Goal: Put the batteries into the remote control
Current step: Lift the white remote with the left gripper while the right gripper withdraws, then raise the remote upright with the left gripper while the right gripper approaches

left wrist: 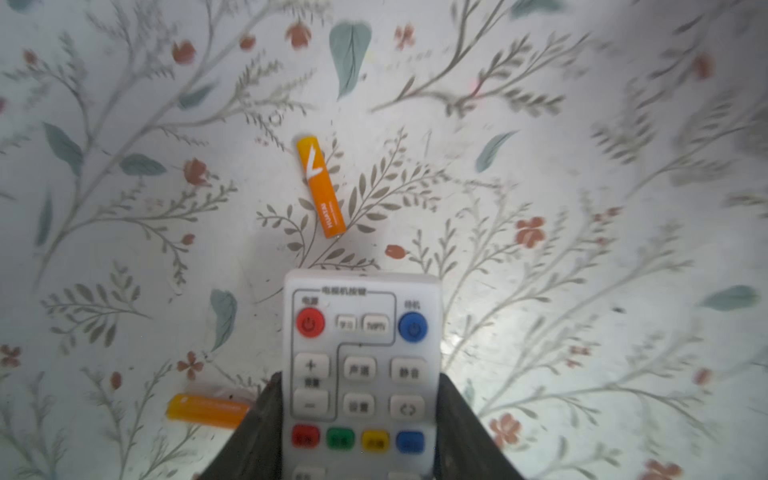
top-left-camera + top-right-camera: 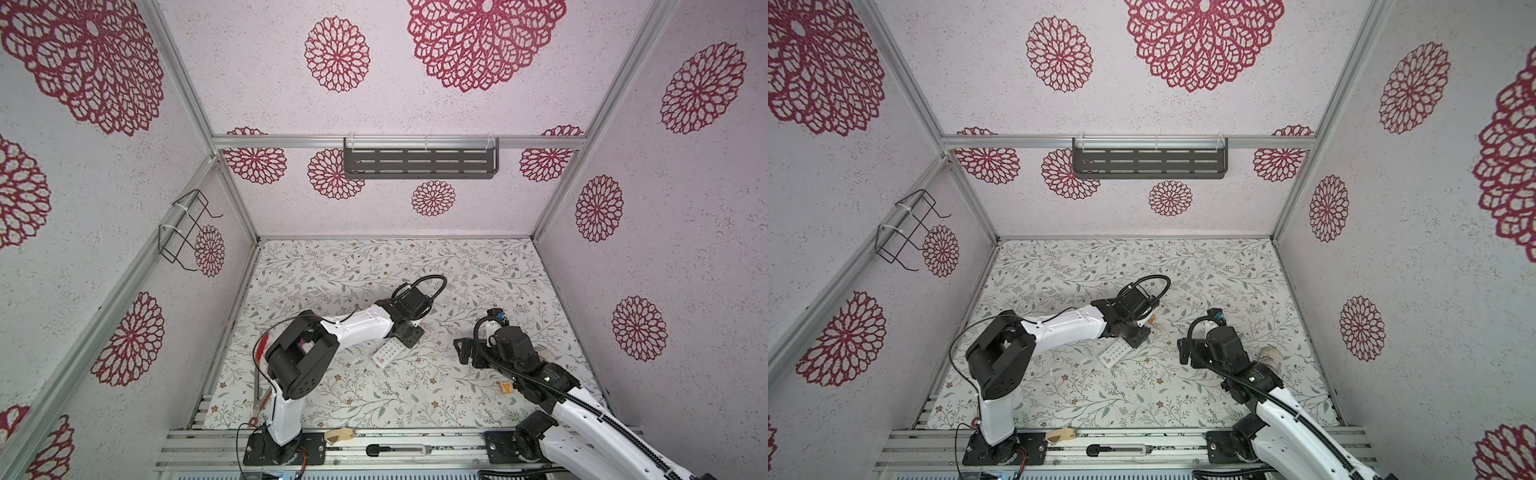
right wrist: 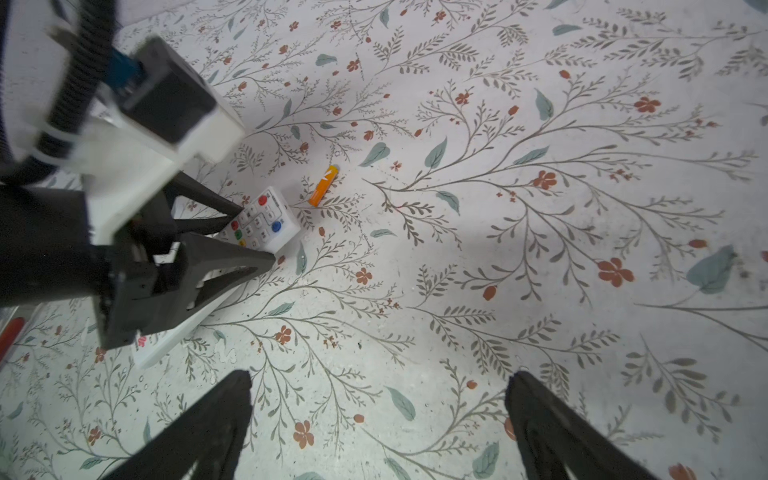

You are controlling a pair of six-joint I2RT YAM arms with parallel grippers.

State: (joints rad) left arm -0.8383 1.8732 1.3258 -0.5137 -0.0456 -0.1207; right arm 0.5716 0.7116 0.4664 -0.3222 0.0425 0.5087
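Two orange batteries (image 1: pixel 321 189) lie on the surface (image 2: pixel 374 270), the second battery (image 1: pixel 208 411) blurred. There is one white remote control (image 1: pixel 360 332), one orange-yellow square tag (image 2: pixel 505 388), one slotted wall shelf (image 2: pixel 419 163) and one wire rack (image 2: pixel 185 230). Two robot arms (image 2: pixel 357 328) stand here, each with one hand: left hand (image 3: pixel 257 233), right hand (image 3: pixel 380 376).

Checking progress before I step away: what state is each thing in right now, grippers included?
remote control: buttons up, held in the left gripper, battery side hidden.
first battery: loose on the table, off the remote's end.
second battery: loose on the table beside the remote.
left gripper: fingers grip the remote.
right gripper: open, empty.
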